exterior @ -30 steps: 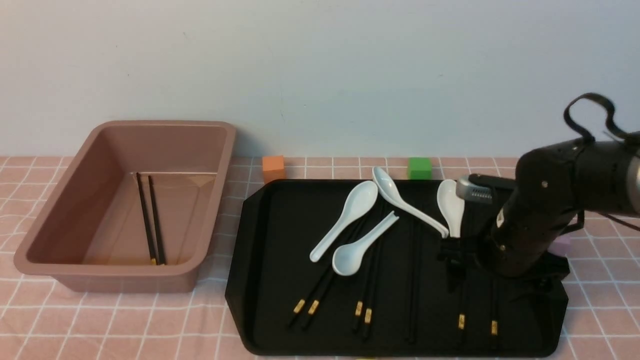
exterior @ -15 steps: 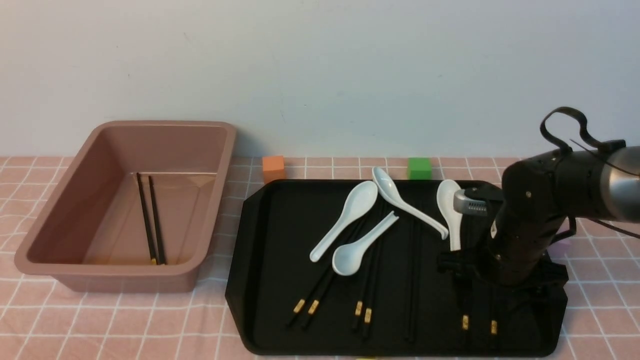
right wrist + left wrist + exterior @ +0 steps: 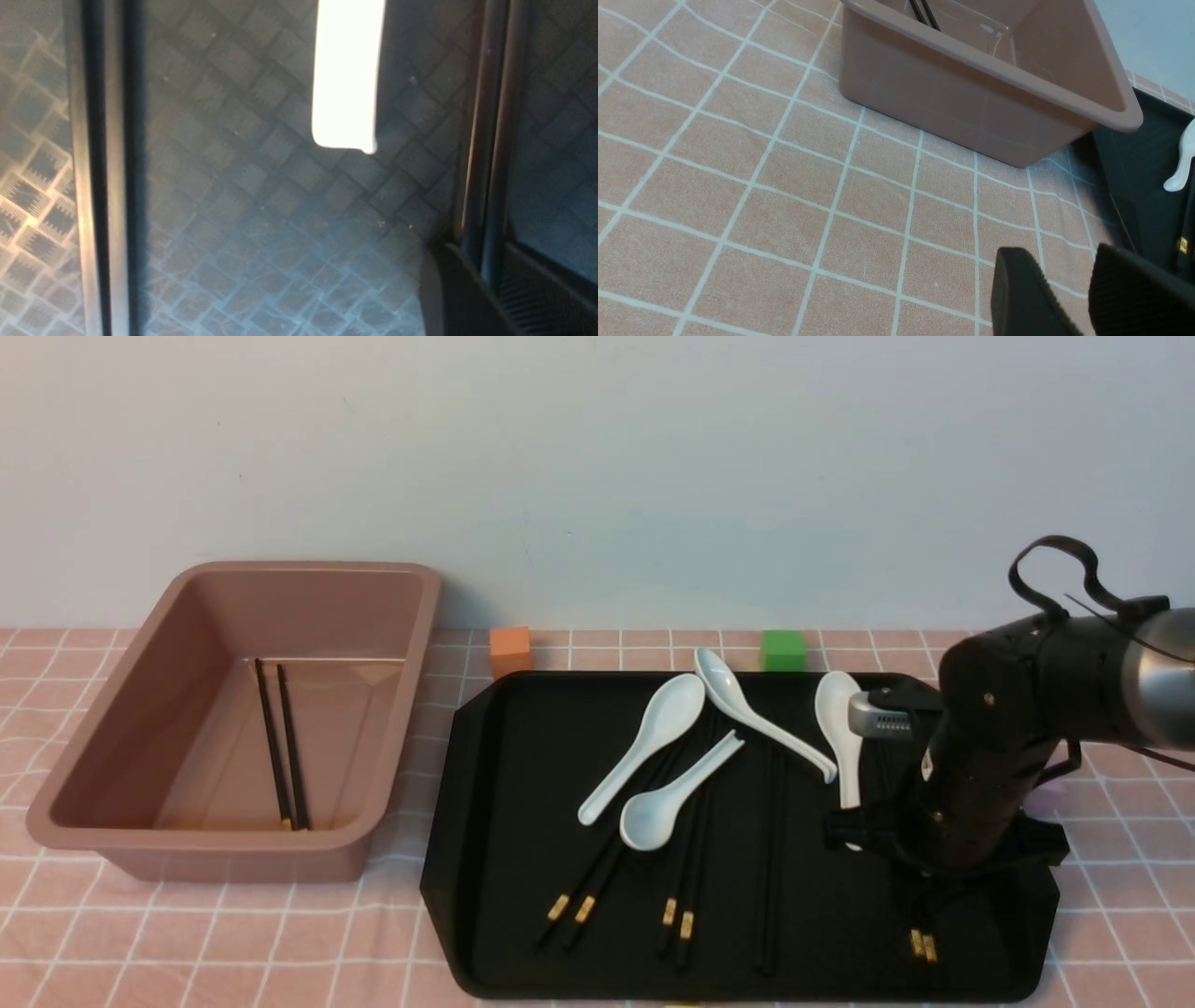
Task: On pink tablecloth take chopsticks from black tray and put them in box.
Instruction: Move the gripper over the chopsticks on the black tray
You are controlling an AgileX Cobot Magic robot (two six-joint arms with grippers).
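Note:
The black tray (image 3: 523, 756) lies on the pink tablecloth (image 3: 280, 943) and holds several black chopsticks (image 3: 681, 859) with gold bands, partly under pale spoons (image 3: 653, 733). My right gripper (image 3: 920, 882) is low over the tray's right part, shut on a pair of chopsticks (image 3: 922, 945) whose gold bands lie side by side. In the right wrist view that pair (image 3: 488, 140) runs between the closed jaws of the right gripper (image 3: 486, 263). The box (image 3: 233, 567) at the left holds two chopsticks (image 3: 280, 747). My left gripper (image 3: 1059, 254) hovers open and empty over the cloth near the box (image 3: 971, 102).
An orange cube (image 3: 510, 649) and a green cube (image 3: 782, 650) stand behind the tray by the wall. A pale purple object (image 3: 1050, 793) shows behind my right arm. A spoon handle (image 3: 348, 74) lies close to the held pair.
The two rightmost chopsticks, a hand's width apart a second ago, now lie together between the right gripper's jaws. The right wrist has dropped lower and shifted slightly.

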